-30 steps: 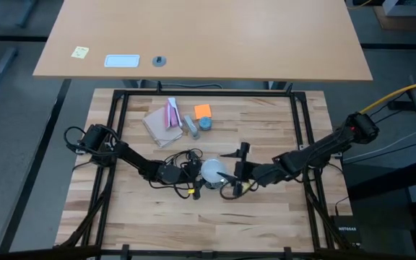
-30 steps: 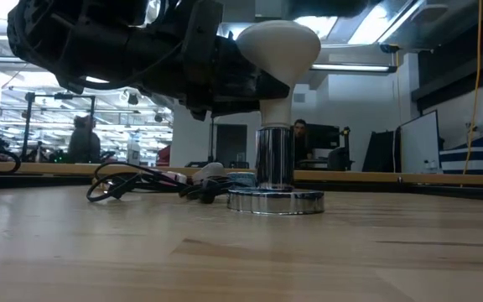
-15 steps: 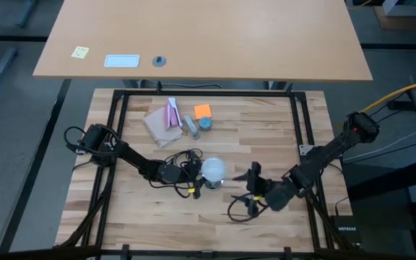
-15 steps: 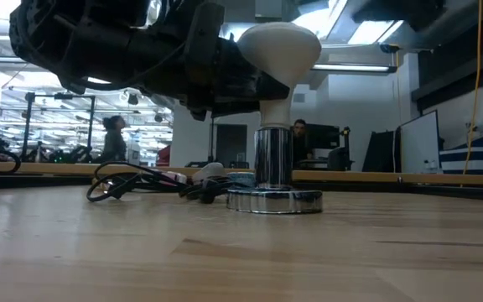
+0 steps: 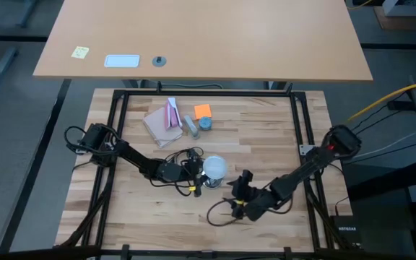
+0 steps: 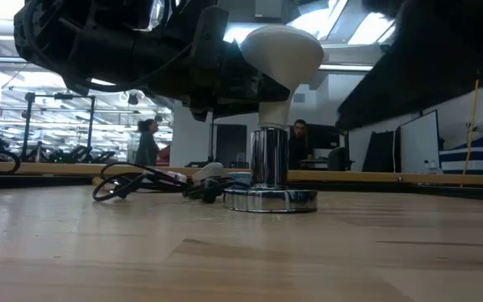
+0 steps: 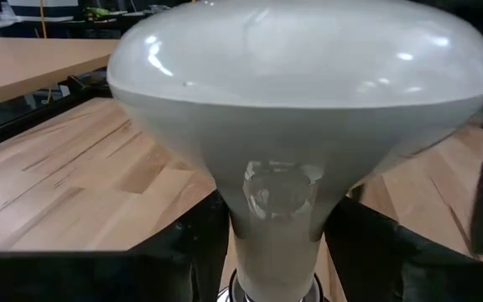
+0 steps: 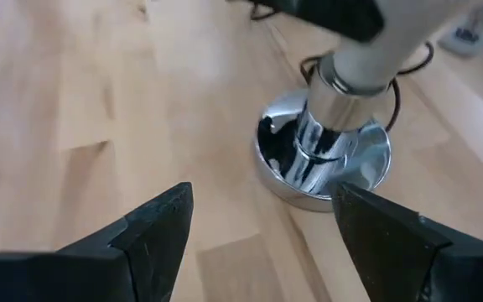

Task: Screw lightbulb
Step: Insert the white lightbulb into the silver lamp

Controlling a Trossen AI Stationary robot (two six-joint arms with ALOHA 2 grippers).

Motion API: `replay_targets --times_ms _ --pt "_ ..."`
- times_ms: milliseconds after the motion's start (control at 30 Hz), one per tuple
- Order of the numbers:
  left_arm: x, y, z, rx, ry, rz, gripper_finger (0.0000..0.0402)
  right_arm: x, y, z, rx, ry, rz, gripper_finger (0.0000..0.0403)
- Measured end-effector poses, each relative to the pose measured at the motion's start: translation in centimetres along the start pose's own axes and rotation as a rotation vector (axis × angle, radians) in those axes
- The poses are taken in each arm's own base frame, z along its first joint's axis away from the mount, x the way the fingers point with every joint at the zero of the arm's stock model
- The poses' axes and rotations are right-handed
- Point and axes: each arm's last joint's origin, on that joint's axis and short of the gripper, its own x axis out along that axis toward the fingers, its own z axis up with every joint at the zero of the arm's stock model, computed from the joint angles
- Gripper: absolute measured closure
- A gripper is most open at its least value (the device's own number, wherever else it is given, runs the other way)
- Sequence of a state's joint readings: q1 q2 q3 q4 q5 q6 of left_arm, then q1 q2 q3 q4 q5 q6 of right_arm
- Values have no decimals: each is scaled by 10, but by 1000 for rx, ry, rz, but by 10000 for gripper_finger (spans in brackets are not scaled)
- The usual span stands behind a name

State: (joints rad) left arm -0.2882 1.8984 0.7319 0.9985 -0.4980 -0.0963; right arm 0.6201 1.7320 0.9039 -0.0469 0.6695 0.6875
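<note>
One lightbulb (image 5: pixel 214 167), one socket (image 6: pixel 269 198), two end effectors

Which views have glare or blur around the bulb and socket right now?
Left wrist view: the lightbulb fills the picture, with small bright glints on its dome. Right wrist view: the chrome socket mirrors its surroundings, and the right gripper, open, looks sharp-edged. Low view: bright ceiling lights behind the left gripper leave it in silhouette.
</note>
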Motion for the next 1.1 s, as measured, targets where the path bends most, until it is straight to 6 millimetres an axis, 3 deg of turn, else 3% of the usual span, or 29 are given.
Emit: replay_targets --times_ms 400,1100 --pt "0 -1 -1 2 14 1 231 32 -14 -10 35 68 -81 111" --pt "-4 -7 -6 35 59 -1 231 18 -1 -18 -43 21 -79 111"
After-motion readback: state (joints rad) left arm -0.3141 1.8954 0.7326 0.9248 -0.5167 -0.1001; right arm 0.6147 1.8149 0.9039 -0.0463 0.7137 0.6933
